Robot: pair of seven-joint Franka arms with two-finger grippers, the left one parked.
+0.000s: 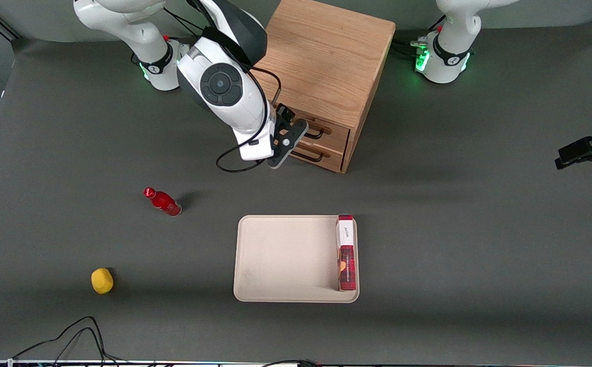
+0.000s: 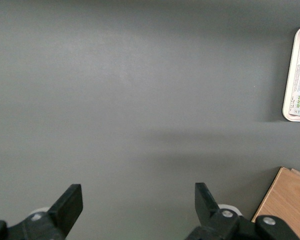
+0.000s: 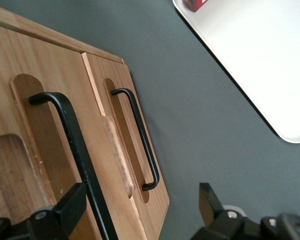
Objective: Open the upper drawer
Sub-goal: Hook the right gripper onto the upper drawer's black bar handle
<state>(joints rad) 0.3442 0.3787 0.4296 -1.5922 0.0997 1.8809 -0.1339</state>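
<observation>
The working right arm, a white jointed Franka arm with black joint covers (image 1: 222, 84), reaches from its green-lit base toward the front camera and bends downward at the wrist. Its black two-finger gripper (image 1: 289, 145) hangs well above the table, tilted off vertical, with a black cable looping from the wrist. In the right wrist view the two black fingers (image 3: 70, 207) stand wide apart, with an open gap between them and nothing clamped.

Light oak upper drawer (image 1: 332, 133) — black gripper (image 1: 286, 148), cream tray (image 1: 285, 255)
</observation>
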